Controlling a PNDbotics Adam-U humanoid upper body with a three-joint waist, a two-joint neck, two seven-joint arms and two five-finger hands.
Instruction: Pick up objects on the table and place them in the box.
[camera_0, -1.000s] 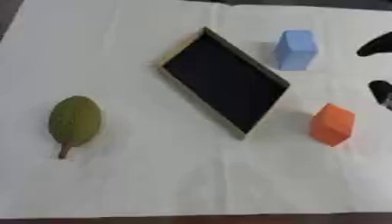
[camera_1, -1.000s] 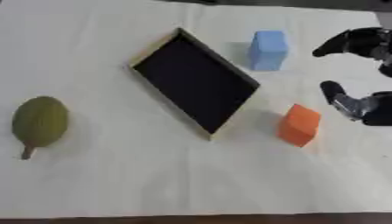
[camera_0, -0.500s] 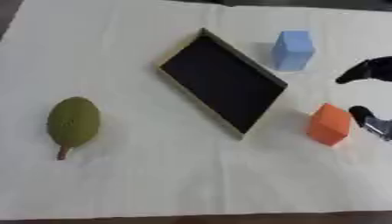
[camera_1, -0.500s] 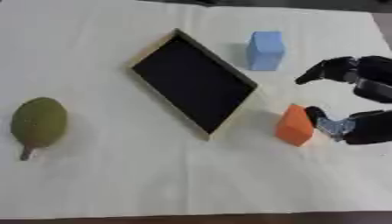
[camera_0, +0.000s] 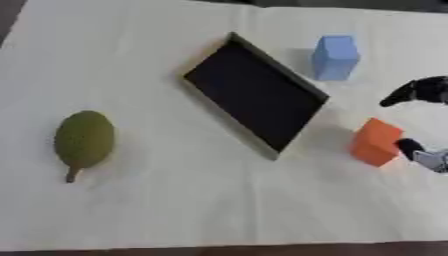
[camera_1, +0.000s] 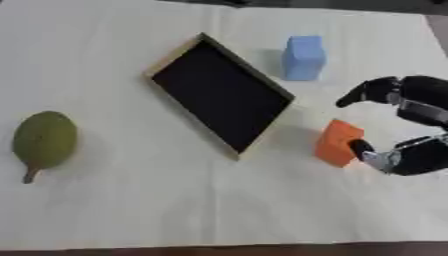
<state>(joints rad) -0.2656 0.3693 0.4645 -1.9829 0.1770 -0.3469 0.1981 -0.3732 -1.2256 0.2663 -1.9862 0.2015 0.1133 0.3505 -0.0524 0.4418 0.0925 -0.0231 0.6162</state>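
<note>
A: what's the orange block (camera_1: 338, 142) look like rn?

B: small orange box shape, sitting flat on the white cloth (camera_1: 175, 200). Sits just right of the black box (camera_1: 220, 100), below the blue block (camera_1: 303, 57).

A: right hand (camera_1: 411, 125)?

B: curled around it from the right, thumb tip hovering above the block's right side, fingers apart above, not closed on it yet. Left hand isn't visible.
</note>
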